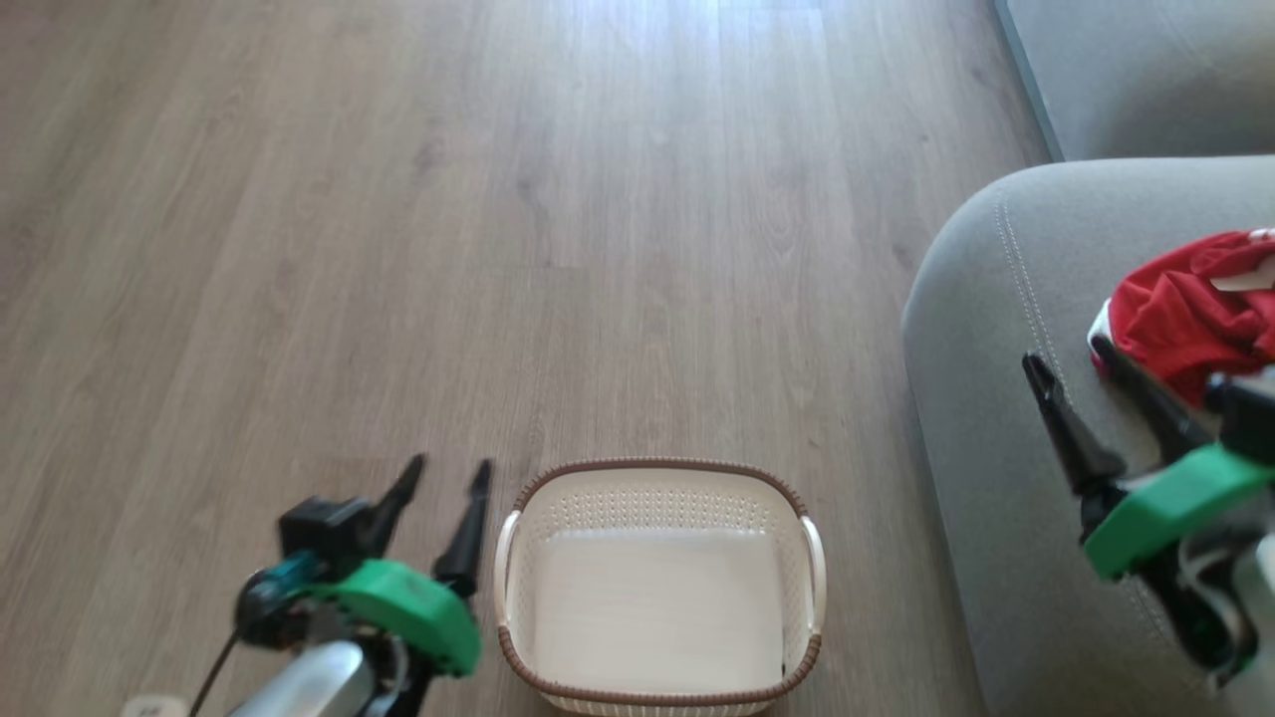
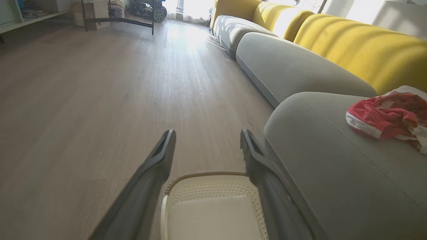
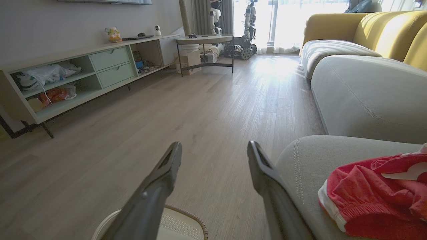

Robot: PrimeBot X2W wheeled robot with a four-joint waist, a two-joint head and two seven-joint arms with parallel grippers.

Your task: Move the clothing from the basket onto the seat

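The basket [image 1: 659, 478] stands on the floor [image 1: 398, 249] straight before the robot. To its right, close beside it, is the seat [image 1: 986, 418], and the clothing [image 1: 1185, 309] lies on the seat, back from the edge nearest the basket. Beyond the seat, farther from the robot, a second cushion [image 1: 1146, 70] follows in line. The left end effector [image 1: 450, 465] is just left of the basket, apart from it. The right end effector [image 1: 1065, 355] is over the seat, just left of the clothing, perhaps touching it. Across the floor to the left, a shelf unit [image 3: 83, 76] runs along the wall, with a small table [image 3: 204, 40] beyond it.
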